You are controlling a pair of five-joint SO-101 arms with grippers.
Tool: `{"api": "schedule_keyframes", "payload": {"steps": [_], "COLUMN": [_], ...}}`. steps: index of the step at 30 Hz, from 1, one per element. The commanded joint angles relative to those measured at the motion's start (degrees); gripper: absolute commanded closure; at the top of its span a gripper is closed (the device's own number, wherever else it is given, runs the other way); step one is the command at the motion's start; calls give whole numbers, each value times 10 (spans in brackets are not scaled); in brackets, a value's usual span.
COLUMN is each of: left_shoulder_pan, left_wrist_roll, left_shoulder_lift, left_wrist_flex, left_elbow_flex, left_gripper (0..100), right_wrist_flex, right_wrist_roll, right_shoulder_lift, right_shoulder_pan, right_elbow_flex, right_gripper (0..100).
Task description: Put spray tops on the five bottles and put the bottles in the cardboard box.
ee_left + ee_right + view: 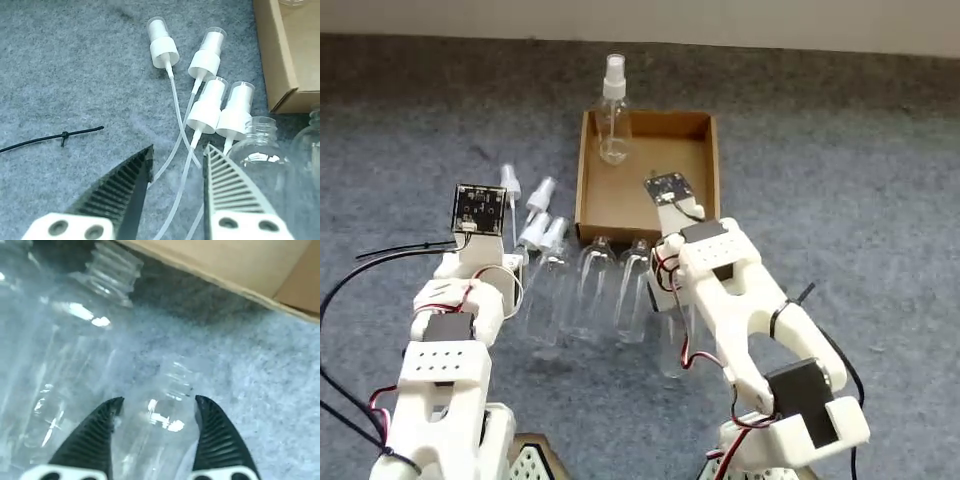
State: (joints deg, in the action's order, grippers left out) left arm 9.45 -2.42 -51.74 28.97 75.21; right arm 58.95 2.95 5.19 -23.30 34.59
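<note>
Several uncapped clear bottles (592,290) lie side by side on the grey carpet in front of the cardboard box (660,150). One bottle with a spray top (613,110) stands upright in the box's far left corner. Several loose white spray tops (207,102) with long tubes lie left of the box. My left gripper (178,150) is open just above their tubes, next to a bottle neck (260,135). My right gripper (159,401) has closed, its fingers on either side of the rightmost lying bottle (172,385) near its threaded neck.
A black cable tie (60,137) lies on the carpet left of the spray tops. The box's near wall (240,265) is close ahead of the right gripper. Another bottle (100,290) lies beside it. Open carpet spreads to both sides.
</note>
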Motion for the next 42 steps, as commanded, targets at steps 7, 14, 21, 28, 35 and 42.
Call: {"api": "schedule_keyframes", "payload": {"steps": [7, 14, 21, 28, 35, 42], "left_shoulder_pan": [-6, 30, 29, 30, 27, 28], "left_wrist_roll": [-4, -4, -11, -17, 20, 72], "left_shoulder_lift": [-9, 3, 211, 481, 670, 826], "left_wrist_flex": [-8, 93, 185, 275, 283, 283], "left_elbow_flex": [-11, -118, -329, -595, -810, -978], "left_gripper": [845, 842, 842, 842, 811, 797], "right_wrist_flex": [5, -28, -28, -29, -29, -28], "right_wrist_roll": [8, 71, 83, 80, 82, 83], "right_shoulder_lift": [294, 500, 622, 727, 813, 862], "right_shoulder_pan": [18, -36, -38, -38, -38, -38], "right_elbow_flex": [67, 218, 295, 368, 427, 443], "right_gripper": [995, 995, 995, 995, 995, 995]}}
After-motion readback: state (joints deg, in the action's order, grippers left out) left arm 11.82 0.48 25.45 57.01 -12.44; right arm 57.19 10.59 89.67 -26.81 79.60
